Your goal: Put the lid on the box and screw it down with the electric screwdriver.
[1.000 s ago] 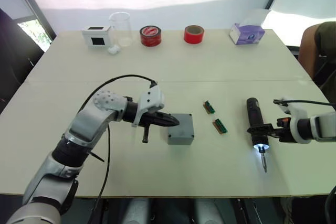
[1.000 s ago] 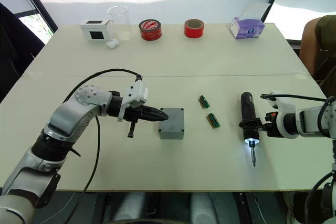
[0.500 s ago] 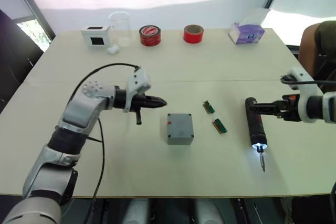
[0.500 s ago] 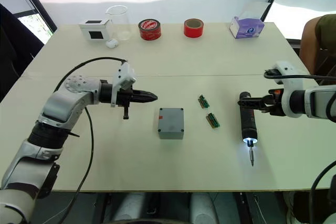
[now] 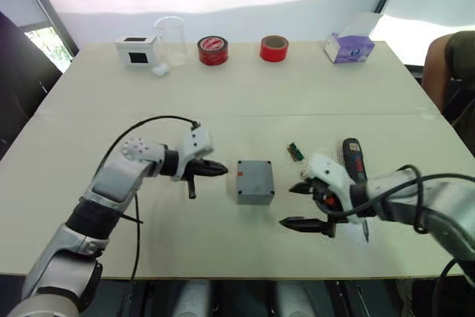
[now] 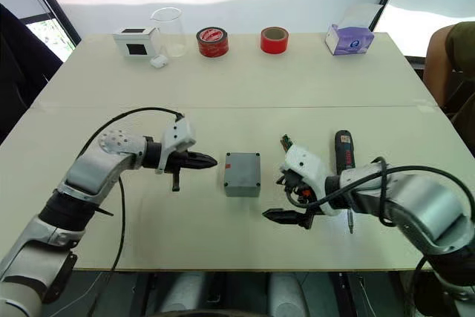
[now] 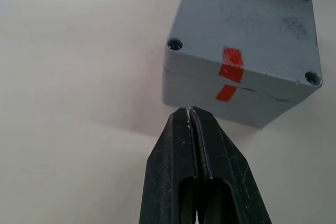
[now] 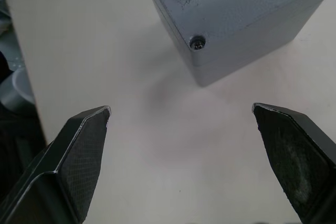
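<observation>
The grey box (image 5: 254,181) stands mid-table with the lid (image 7: 247,24) lying flush on top; red marks cross the seam on the side facing my left gripper. A screw head (image 8: 197,42) sits in one corner hole. My left gripper (image 5: 215,171) is shut and empty, its tip pointing at the box's left side, a short gap away. On the box's right, my right gripper (image 5: 297,206) is wide open and holds nothing. The black electric screwdriver (image 5: 353,157) lies on the table behind my right forearm, partly covered by it.
Along the far edge stand a white box with a dark window (image 5: 136,50), a glass beaker (image 5: 170,38), two red tape rolls (image 5: 213,50) (image 5: 274,48) and a purple tissue box (image 5: 349,47). A small circuit strip (image 5: 296,151) lies beside the box. A person (image 5: 453,57) is at the right edge.
My right arm has left the screwdriver and swung left to the box's right side, fingers open. My left gripper drew back from the box top, then came down beside its left side.
</observation>
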